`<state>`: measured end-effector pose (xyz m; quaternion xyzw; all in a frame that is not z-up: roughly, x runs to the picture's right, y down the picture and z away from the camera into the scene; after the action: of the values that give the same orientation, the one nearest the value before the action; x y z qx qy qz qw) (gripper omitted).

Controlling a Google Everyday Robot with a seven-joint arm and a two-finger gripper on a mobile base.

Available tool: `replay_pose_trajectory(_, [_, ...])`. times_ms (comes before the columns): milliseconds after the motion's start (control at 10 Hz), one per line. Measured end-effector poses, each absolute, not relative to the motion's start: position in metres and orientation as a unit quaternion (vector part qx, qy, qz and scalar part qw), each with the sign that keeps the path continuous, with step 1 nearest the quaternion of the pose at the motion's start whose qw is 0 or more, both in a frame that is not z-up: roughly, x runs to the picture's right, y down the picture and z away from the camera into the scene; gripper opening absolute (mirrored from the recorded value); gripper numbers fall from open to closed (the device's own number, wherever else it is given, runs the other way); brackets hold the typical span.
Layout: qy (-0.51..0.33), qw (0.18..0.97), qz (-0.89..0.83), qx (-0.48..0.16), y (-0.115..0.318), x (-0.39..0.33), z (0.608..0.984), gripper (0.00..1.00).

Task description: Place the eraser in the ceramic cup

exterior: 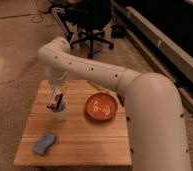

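My gripper [55,89] hangs from the white arm over the left part of the wooden table [85,145]. It is right above a white ceramic cup [59,111]. A small dark and red object, the eraser [54,103], sits at the gripper's tip, at the cup's mouth. I cannot tell whether it is still held or rests in the cup.
An orange-red bowl [101,106] stands on the table to the right of the cup. A blue sponge [44,143] lies near the front left corner. A black office chair [92,22] stands on the floor behind the table. The arm's white body fills the right side.
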<state>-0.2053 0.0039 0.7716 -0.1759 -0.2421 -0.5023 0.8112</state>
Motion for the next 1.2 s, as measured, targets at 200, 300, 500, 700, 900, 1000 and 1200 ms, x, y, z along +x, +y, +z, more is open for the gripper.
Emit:
replay_pose_trajectory(200, [-0.230, 0.814, -0.508, -0.163, 0.003, -0.202, 0.785, 0.00])
replay_pose_trajectory(300, [-0.220, 0.817, -0.509, -0.157, 0.000, -0.197, 0.791, 0.00])
replay_pose_trajectory(500, [-0.213, 0.820, -0.510, -0.150, -0.002, -0.196, 0.795, 0.00])
replay_pose_trajectory(700, [-0.201, 0.825, -0.509, -0.140, -0.013, -0.188, 0.803, 0.02])
replay_pose_trajectory(900, [-0.193, 0.824, -0.516, -0.133, -0.010, -0.189, 0.804, 0.18])
replay_pose_trajectory(1000, [-0.187, 0.824, -0.520, -0.127, -0.009, -0.190, 0.803, 0.31])
replay_pose_trajectory(1200, [-0.183, 0.824, -0.522, -0.120, -0.009, -0.193, 0.798, 0.47])
